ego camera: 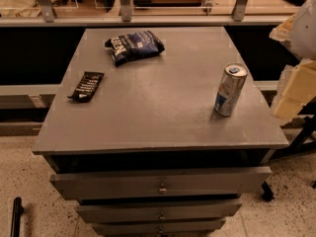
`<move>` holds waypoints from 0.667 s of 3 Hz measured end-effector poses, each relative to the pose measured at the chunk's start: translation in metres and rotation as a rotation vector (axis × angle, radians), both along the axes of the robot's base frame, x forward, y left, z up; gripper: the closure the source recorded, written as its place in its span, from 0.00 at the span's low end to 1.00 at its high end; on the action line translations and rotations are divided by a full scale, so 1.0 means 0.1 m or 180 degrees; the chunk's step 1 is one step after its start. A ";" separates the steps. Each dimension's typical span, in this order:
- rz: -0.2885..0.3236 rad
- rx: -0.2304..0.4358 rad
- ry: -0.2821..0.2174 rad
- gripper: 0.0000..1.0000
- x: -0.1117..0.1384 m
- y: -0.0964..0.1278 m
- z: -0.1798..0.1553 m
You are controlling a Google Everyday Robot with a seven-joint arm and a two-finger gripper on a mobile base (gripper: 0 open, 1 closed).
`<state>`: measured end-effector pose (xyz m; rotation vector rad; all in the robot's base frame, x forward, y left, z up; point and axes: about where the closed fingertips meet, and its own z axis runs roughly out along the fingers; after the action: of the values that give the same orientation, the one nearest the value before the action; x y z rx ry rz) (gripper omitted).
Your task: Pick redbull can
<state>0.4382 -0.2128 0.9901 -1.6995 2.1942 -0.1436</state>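
On the grey table (148, 127), near right, we see the slim silver-blue redbull can (230, 90) upright, left of the cream end effector (294, 90), whose opening we cannot tell.

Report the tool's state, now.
Tool: at the right edge of view, apart from the redbull can standing on the table; open or closed cannot be told.

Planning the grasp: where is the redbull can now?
In the camera view the redbull can stands near the right edge of the cabinet top, far from the snack bag; the gripper hangs just beyond that edge.
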 end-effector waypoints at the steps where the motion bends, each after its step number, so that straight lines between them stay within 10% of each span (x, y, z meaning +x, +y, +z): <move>1: 0.0000 0.0000 -0.0003 0.00 0.00 0.00 0.00; 2: -0.0062 0.0086 0.0104 0.00 0.18 -0.02 -0.08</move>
<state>0.4564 -0.2143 0.9821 -1.6780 2.2266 -0.0914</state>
